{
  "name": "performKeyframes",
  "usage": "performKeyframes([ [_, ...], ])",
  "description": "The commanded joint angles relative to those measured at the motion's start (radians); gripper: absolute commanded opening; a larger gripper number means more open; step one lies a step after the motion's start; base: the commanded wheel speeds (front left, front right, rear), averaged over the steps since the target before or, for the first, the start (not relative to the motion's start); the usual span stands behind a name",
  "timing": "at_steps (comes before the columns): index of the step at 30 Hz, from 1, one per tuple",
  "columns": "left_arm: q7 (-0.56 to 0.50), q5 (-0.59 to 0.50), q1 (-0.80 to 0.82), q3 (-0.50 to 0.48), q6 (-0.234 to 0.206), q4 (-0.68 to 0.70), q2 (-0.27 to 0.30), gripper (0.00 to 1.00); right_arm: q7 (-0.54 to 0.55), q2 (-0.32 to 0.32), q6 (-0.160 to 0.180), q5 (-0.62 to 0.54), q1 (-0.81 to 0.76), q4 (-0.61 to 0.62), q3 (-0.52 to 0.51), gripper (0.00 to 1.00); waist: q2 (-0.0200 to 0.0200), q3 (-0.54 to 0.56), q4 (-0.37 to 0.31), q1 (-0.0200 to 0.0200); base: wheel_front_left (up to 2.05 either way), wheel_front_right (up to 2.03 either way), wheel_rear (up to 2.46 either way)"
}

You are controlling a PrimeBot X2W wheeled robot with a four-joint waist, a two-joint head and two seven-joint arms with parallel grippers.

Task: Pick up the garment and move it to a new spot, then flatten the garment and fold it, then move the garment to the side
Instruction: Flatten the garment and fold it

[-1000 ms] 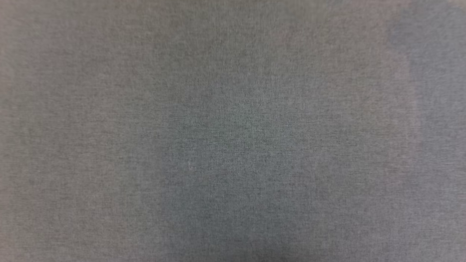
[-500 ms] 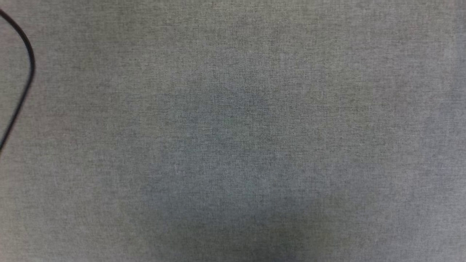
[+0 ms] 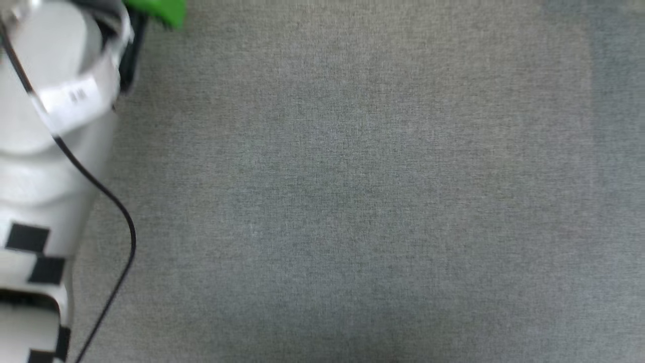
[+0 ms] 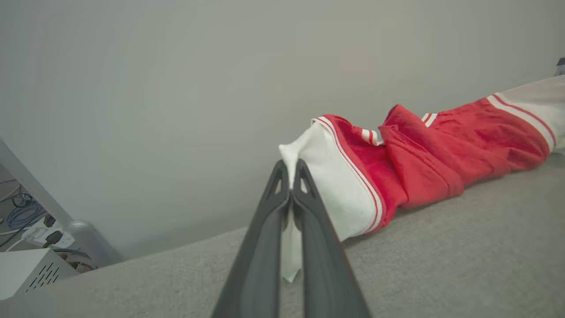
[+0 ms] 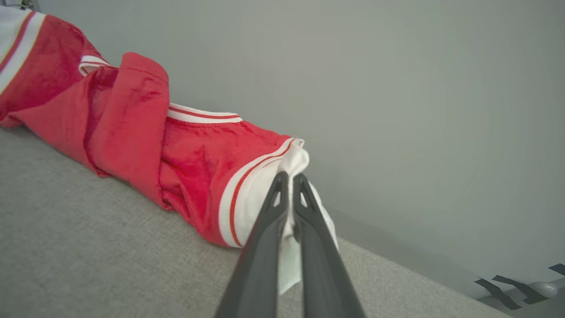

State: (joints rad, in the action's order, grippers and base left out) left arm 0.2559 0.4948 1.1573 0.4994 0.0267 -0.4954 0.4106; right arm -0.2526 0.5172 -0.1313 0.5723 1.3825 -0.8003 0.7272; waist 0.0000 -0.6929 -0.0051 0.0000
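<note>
Red jersey-style T-shirt (image 4: pixel 423 150) with white short sleeves and striped trim strung between both pincers, body sagging onto grey woven-cloth counter (image 3: pixel 352 201) at counter's edge toward plain wall.

Change: pale robot forearm (image 3: pixel 45 151) with black cable (image 3: pixel 121 217) and green part (image 3: pixel 164 10) now over counter's left side in head view. Second ago bare cloth there; arm or camera shifted, cannot tell which. Likely carry to new spot under way, flattening not begun.

Left pincer (image 4: pixel 290 165) clamped tight on one white sleeve. Right pincer (image 5: pixel 290 179) clamped tight on other.

Your white forearm (image 3: pixel 45 166) carries black square patches (image 3: pixel 27 238), a thin black cable (image 3: pixel 134 242) and a green tab (image 3: pixel 161 11). The fingers (image 4: pixel 262 256) are long and dark grey.
</note>
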Motion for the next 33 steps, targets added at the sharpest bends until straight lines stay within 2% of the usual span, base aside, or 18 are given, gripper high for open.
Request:
performKeyframes([
  [1, 0.006, -0.019, -0.055, -0.017, 0.009, 0.015, -0.003, 0.00, -0.009, 0.011, 0.001, 0.022, -0.047, 0.030, -0.001, 0.00, 0.0000, 0.056, 0.005, 0.0000, 0.00, 0.00, 0.00],
  [6, 0.006, -0.058, -0.232, -0.068, 0.031, 0.060, -0.015, 0.00, -0.009, 0.056, 0.001, 0.061, -0.236, 0.134, -0.013, 0.00, 0.0000, 0.132, 0.004, 0.0000, 0.00, 0.00, 0.00],
  [12, 0.006, -0.100, -0.395, -0.102, 0.052, 0.092, -0.023, 0.00, -0.009, 0.090, 0.001, 0.089, -0.426, 0.202, -0.039, 0.00, 0.0000, 0.211, 0.003, 0.0000, 0.00, 0.00, 0.00],
  [20, 0.006, -0.122, -0.572, -0.134, 0.072, 0.104, -0.030, 0.00, -0.009, 0.094, 0.001, 0.089, -0.627, 0.248, -0.098, 0.00, 0.0000, 0.308, -0.001, 0.0000, 0.00, 0.00, 0.00],
  [28, 0.006, -0.130, -0.755, -0.181, 0.075, 0.113, -0.047, 0.00, -0.009, 0.092, 0.001, 0.055, -0.851, 0.306, -0.215, 0.00, 0.0000, 0.410, 0.004, 0.0000, 0.00, 0.00, 0.00],
  [33, 0.006, -0.137, -0.888, -0.230, 0.073, 0.151, -0.063, 0.00, -0.009, 0.073, 0.001, 0.013, -1.019, 0.365, -0.327, 0.00, 0.0000, 0.473, 0.009, 0.0000, 0.00, 0.00, 0.00],
])
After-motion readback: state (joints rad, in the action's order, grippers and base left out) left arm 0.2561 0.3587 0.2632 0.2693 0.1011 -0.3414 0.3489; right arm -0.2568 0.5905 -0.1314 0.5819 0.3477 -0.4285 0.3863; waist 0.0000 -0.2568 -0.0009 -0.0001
